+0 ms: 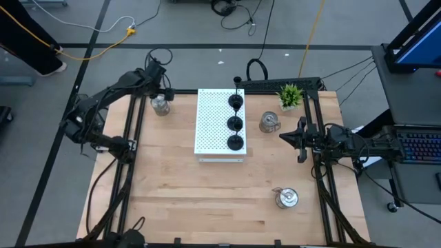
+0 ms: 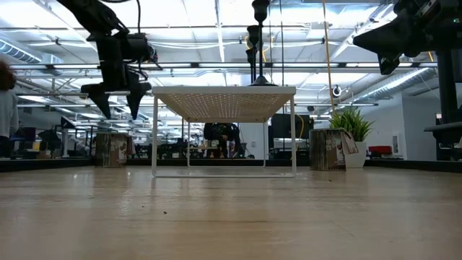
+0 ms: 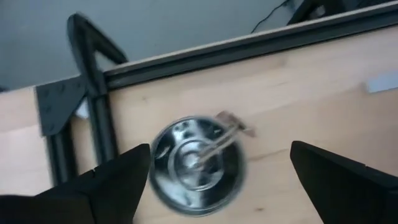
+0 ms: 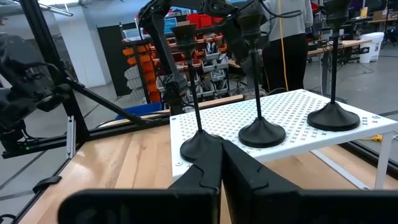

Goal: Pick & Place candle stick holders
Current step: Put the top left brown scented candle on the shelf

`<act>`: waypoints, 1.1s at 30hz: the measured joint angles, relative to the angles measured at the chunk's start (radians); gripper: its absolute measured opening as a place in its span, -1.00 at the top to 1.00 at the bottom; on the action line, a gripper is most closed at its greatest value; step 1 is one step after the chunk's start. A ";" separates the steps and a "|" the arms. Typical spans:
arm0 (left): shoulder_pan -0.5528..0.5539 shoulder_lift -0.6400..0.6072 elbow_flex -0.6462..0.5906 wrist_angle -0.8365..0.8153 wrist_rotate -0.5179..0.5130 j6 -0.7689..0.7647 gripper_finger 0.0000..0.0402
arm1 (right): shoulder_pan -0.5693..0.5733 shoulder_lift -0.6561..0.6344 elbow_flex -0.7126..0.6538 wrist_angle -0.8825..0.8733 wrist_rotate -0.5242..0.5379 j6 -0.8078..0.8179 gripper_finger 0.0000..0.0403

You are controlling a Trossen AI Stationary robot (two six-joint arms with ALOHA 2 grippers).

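Overhead, the left arm reaches from the table's left edge up toward the far-left corner, its elbow bent, and its left gripper hangs above a silver candle stick holder that stands on the wooden table near the far rail. Seen from its wrist, the two dark fingers stand wide apart on either side of the holder, neither one touching it; the level view shows the same spread fingertips raised clear of the table.

At the right side, the right arm lies stretched across the right rail, pointing toward the middle, its right gripper closed with nothing between its fingers, near a second silver holder.

Between the two arms stands a white perforated stand, and on its right part three black candle stick holders stand upright in a row running from far to near. A third silver holder sits on the table toward the near right. A small green potted plant stands at the far-right corner.
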 joint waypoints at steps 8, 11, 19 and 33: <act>0.032 0.049 0.000 -0.054 0.011 0.000 -0.99 | 0.000 0.000 0.000 0.000 0.000 0.000 1.00; 0.036 0.070 0.000 -0.054 0.022 0.004 -0.98 | 0.000 0.000 0.000 0.000 0.000 0.000 1.00; 0.036 0.129 0.000 -0.054 0.024 0.008 -0.99 | 0.000 0.000 0.000 -0.001 0.000 0.000 1.00; 0.034 0.176 0.000 -0.052 0.028 0.000 -0.99 | 0.000 0.000 0.000 -0.001 0.000 0.000 1.00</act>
